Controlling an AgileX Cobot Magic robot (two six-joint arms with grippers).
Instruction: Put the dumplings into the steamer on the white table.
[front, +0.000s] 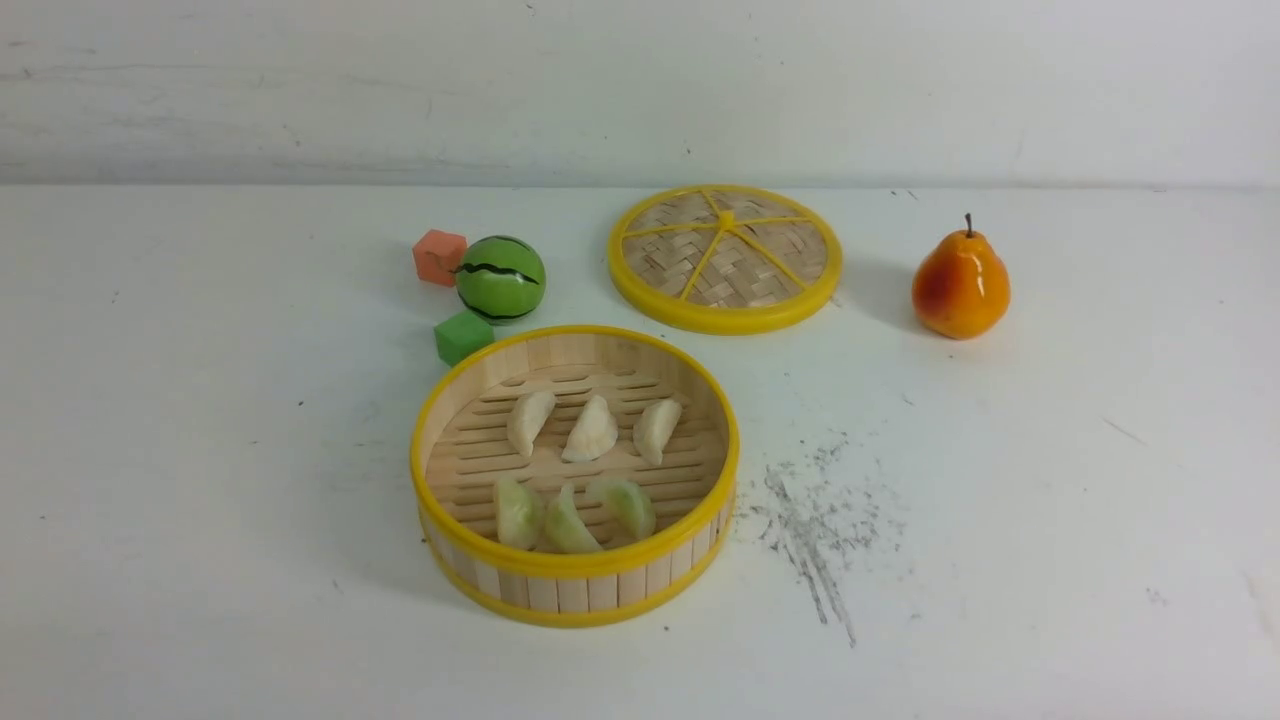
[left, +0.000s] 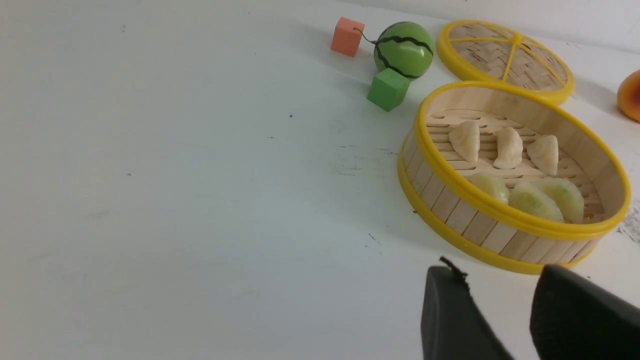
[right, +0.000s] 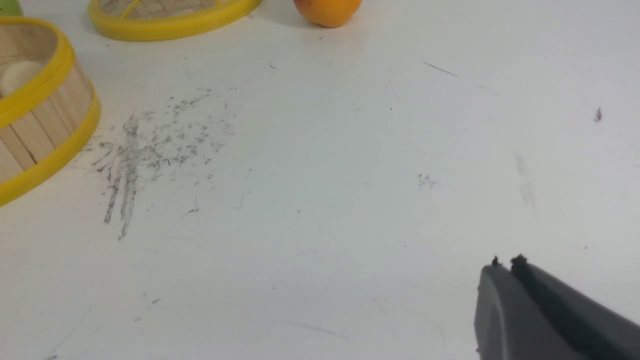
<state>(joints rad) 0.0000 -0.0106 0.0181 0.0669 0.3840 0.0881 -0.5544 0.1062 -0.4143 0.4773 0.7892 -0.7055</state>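
The white table (front: 1050, 530) is big and flat, and it has a big grey smudge (front: 825, 520) on it, like messy pencil. Long dark streaks (front: 818, 575) come out of the smudge on its near side. A thin scratch (front: 1125, 431) is to the right of the smudge and a bit farther back. A little grey mark (front: 1156, 597) is to the right of the smudge too, but nearer. Far behind the smudge is a white wall (front: 900, 90) — it meets the table in a straight line. The wall has faint grey lines, mostly to the left of the smudge — and the light is soft
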